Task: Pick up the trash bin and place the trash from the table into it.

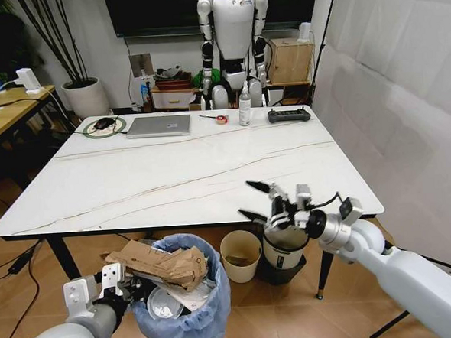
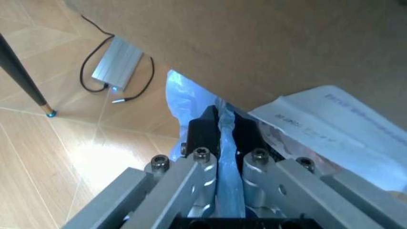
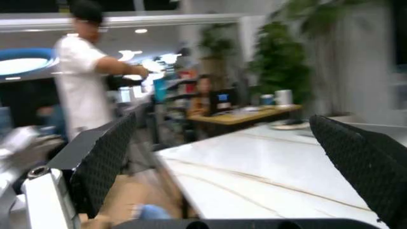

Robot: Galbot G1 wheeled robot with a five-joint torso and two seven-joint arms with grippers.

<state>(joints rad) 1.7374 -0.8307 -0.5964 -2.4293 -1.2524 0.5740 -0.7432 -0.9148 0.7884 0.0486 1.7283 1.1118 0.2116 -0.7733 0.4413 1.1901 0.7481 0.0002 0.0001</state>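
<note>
The trash bin (image 1: 184, 313), lined with a crinkly light-blue bag, hangs below the table's front edge at the lower left. My left gripper (image 1: 126, 290) is shut on its rim; the left wrist view shows the fingers (image 2: 202, 131) pinching the blue bag (image 2: 181, 98). Trash lies inside: a brown paper bag (image 1: 158, 263) sticking out over the rim, a white lid (image 1: 163, 303) and a white paper package (image 2: 343, 129). My right gripper (image 1: 249, 200) is open and holds nothing, hovering over the front right edge of the white marble table (image 1: 172, 172). The table (image 3: 267, 167) also spans between its fingers.
A cream bucket (image 1: 241, 254) and a white-and-dark-grey bin (image 1: 284, 256) stand under the table's front edge. Along the far edge are a grey laptop (image 1: 159, 125), a mouse (image 1: 104, 123), a bottle (image 1: 245, 106) and a black controller (image 1: 289, 115). A silver box (image 2: 117, 62) lies on the floor.
</note>
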